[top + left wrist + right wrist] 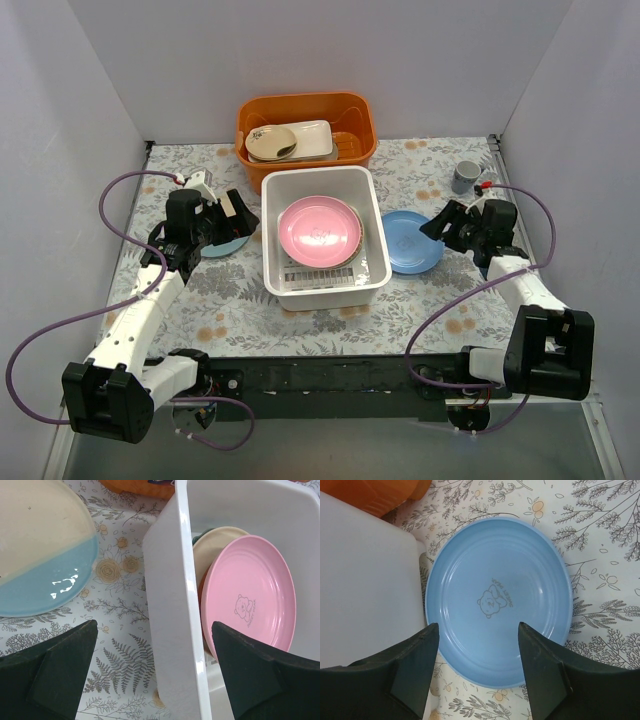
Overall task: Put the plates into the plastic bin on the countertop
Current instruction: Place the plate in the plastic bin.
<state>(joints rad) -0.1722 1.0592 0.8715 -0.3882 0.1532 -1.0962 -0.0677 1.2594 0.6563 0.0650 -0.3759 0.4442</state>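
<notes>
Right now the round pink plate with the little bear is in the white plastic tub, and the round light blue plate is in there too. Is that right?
Not quite. The round pink plate is in the white plastic tub, but the round light blue plate is not. It lies flat on the flowery countertop, just to the right of the tub. The top view shows this, and the right wrist view does too.

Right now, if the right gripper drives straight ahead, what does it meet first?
Likely the light blue plate, flat on the countertop beside the plastic bin; height above it is unclear.
</notes>
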